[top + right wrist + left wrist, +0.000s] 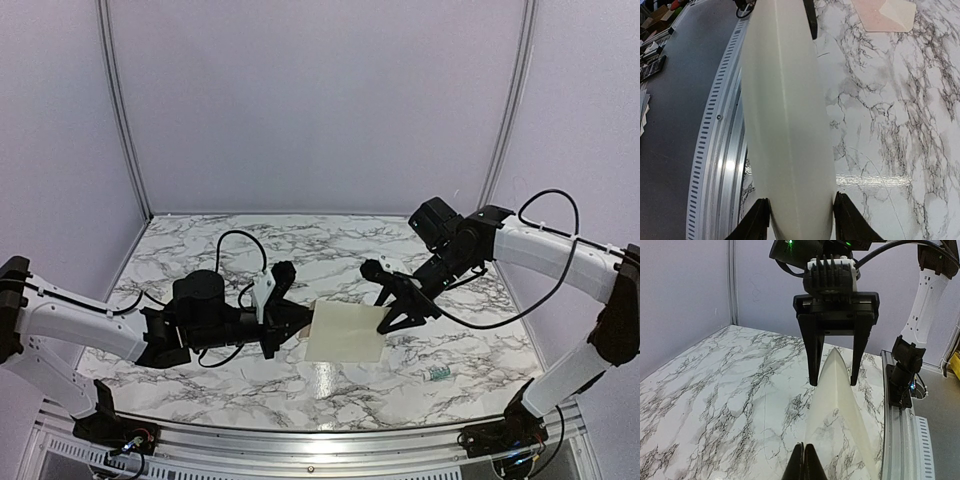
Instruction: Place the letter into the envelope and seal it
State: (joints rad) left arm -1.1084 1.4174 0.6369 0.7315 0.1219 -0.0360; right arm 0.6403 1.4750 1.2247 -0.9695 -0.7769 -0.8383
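Nearest us, the left end effector (804, 460) pinches the letter (840, 410) shut-jawed. The right end effector (834, 383) straddles its far edge, half-open. Closing on it probably comes next.

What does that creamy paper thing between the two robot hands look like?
The letter is plain cream paper, smooth and unprinted on the side that shows. It is not lying flat: it bows up into a long ridge above the marble table. The left gripper is shut on its near edge. The far end narrows to a point between the spread fingers of the right gripper, which straddle it. I cannot tell whether they touch it.
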